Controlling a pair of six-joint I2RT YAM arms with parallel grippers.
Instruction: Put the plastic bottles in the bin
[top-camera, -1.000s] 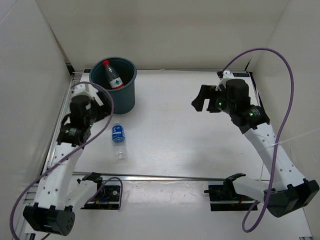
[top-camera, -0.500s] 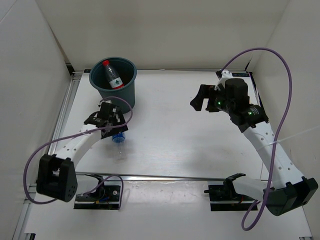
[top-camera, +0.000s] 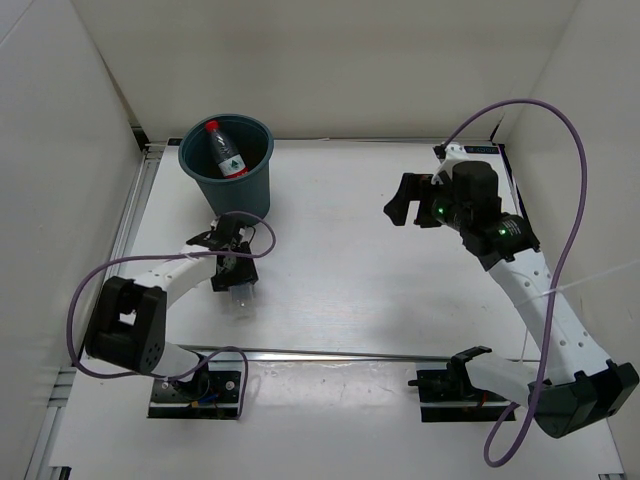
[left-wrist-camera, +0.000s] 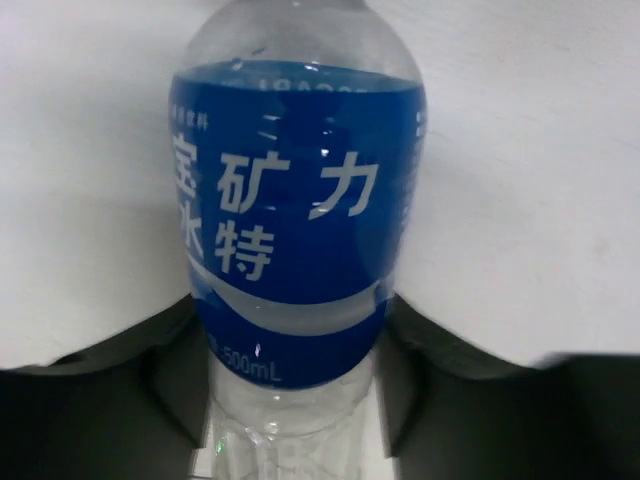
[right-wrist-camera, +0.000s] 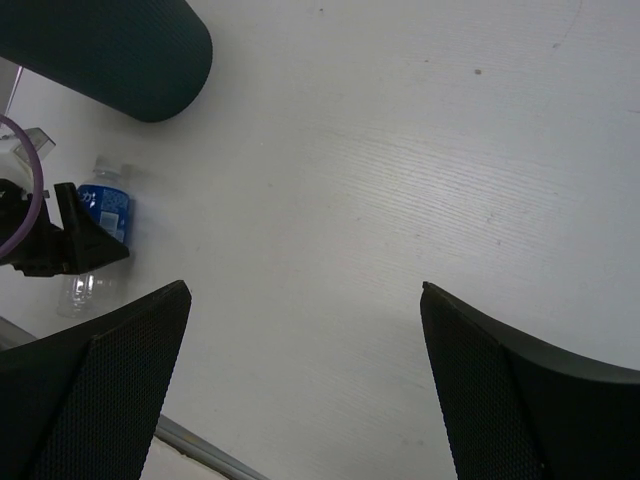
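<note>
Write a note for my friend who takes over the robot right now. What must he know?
Left claw: low on the table, fingers on either side of the blue bottle, which lies flat. Can't tell if it is squeezing yet.
Right claw: open, empty, up over the table's right side.
Done: the red bottle is inside the bin.
Left: grip the blue bottle, lift it, drop it in the bin close by. No other bottles in view.
</note>
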